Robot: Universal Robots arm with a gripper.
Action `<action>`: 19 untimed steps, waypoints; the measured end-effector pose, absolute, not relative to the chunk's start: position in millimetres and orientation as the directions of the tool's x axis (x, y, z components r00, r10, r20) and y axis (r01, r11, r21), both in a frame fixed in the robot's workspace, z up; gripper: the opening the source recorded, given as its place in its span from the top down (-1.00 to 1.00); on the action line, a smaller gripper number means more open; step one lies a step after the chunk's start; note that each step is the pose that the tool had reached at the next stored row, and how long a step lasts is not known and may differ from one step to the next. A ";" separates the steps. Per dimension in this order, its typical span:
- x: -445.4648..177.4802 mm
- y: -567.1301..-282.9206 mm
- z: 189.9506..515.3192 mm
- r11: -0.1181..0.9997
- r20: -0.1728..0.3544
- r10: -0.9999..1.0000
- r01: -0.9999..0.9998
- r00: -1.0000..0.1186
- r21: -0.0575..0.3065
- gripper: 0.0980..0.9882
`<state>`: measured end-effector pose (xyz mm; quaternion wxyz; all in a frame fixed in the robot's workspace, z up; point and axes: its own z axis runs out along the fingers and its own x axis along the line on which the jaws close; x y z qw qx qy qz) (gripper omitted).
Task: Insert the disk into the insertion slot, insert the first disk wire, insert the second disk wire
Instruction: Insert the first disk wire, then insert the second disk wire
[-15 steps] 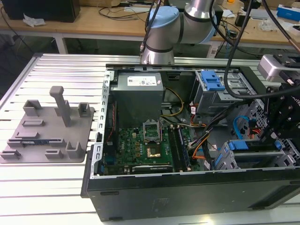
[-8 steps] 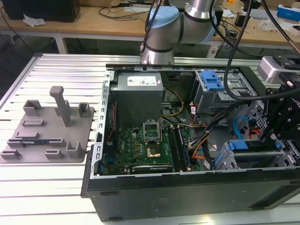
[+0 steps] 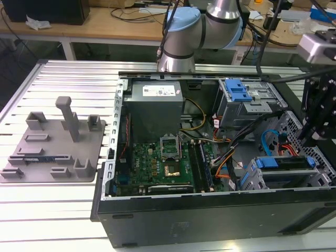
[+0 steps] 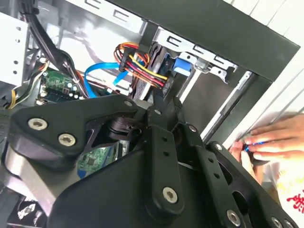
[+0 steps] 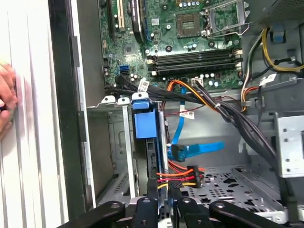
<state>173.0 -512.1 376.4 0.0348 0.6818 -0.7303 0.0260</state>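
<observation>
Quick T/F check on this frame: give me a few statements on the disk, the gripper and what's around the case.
1. The disk sits in the insertion slot. True.
2. The grey fixture plate lies inside the computer case. False: it lies on the slatted table, at the exterior view's left of the case.
3. A hand is outside the case. True.
4. The gripper hangs over the power supply. False: it is at the disk, by the coloured-wire connector.

I count one open computer case (image 3: 210,220), one motherboard (image 3: 157,163), one power supply (image 3: 155,100), one disk (image 5: 144,123), one insertion slot (image 3: 294,181), one grey fixture tray (image 3: 52,152) at the exterior view's left, and two hands (image 5: 5,102).
</observation>
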 end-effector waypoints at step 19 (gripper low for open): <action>173.0 -505.3 381.4 0.070 0.101 -0.992 -0.998 -0.069 0.008 0.68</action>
